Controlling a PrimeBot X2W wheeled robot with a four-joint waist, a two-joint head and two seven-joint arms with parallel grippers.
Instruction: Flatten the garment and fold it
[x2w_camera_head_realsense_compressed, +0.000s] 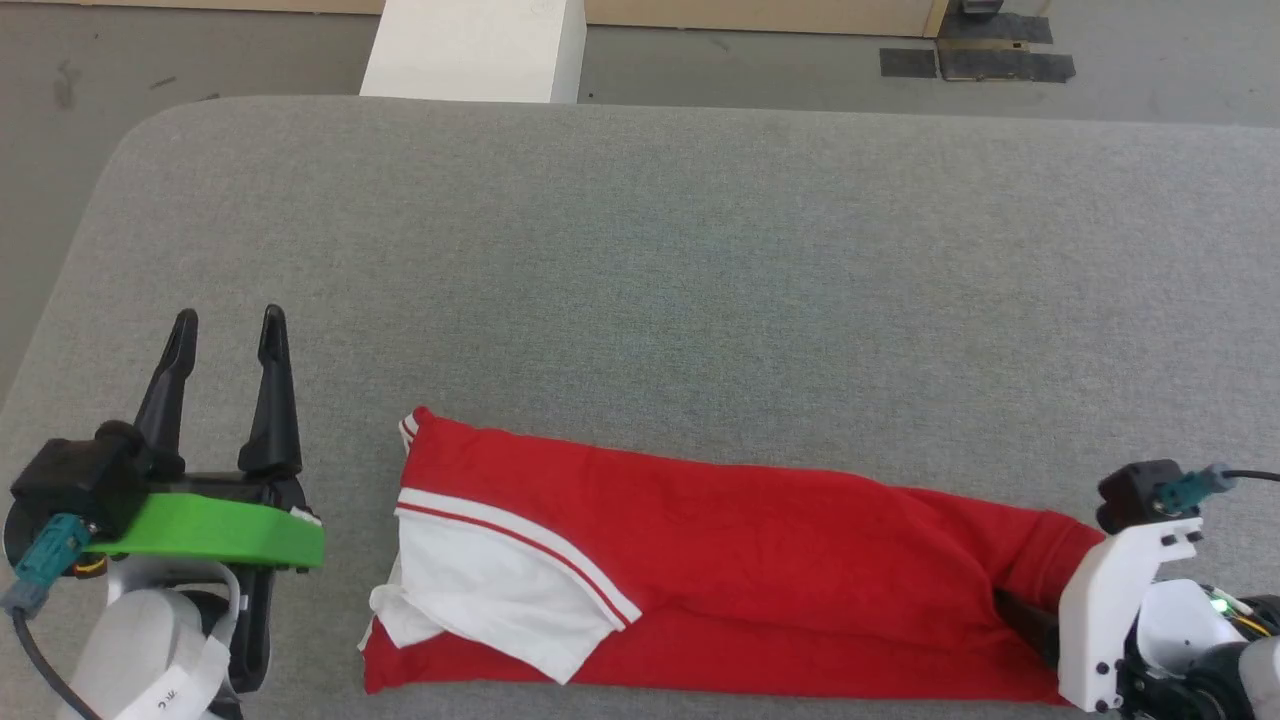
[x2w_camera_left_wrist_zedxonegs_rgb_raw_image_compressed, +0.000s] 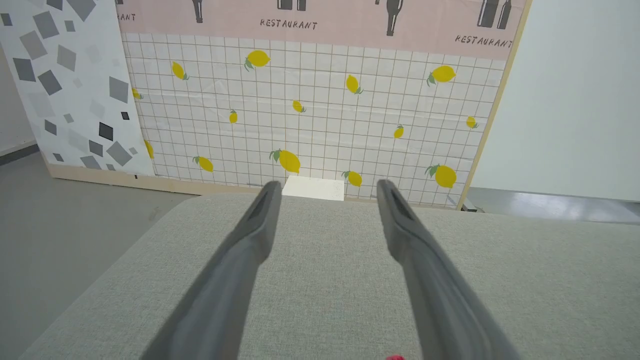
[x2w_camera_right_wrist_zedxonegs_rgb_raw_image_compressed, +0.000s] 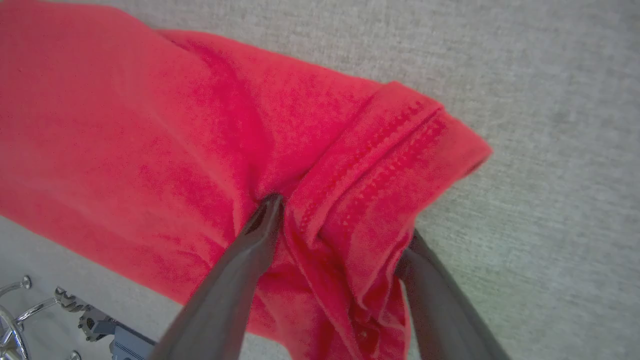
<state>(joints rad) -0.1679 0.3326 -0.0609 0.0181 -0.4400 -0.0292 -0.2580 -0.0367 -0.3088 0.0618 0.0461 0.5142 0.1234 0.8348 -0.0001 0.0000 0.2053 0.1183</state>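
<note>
The garment (x2w_camera_head_realsense_compressed: 700, 560), a red jersey, lies folded into a long strip along the table's front edge. At its left end white lining (x2w_camera_head_realsense_compressed: 480, 590) and white red-striped trim (x2w_camera_head_realsense_compressed: 520, 545) show. My left gripper (x2w_camera_head_realsense_compressed: 228, 320) stands open and empty left of the garment, over bare table, as the left wrist view (x2w_camera_left_wrist_zedxonegs_rgb_raw_image_compressed: 328, 185) also shows. My right gripper (x2w_camera_right_wrist_zedxonegs_rgb_raw_image_compressed: 340, 220) is at the garment's right end, open, with the bunched red hem (x2w_camera_right_wrist_zedxonegs_rgb_raw_image_compressed: 380, 165) lying between its fingers and covering the right fingertip. In the head view its white wrist bracket (x2w_camera_head_realsense_compressed: 1100, 610) hides all but one dark finger.
The grey fabric-covered table (x2w_camera_head_realsense_compressed: 640, 250) has a rounded far-left corner and wide bare room beyond the garment. A white box (x2w_camera_head_realsense_compressed: 475, 50) stands past the far edge. Patterned wall panels (x2w_camera_left_wrist_zedxonegs_rgb_raw_image_compressed: 310, 110) rise behind it. Black tape (x2w_camera_head_realsense_compressed: 975, 60) marks the floor.
</note>
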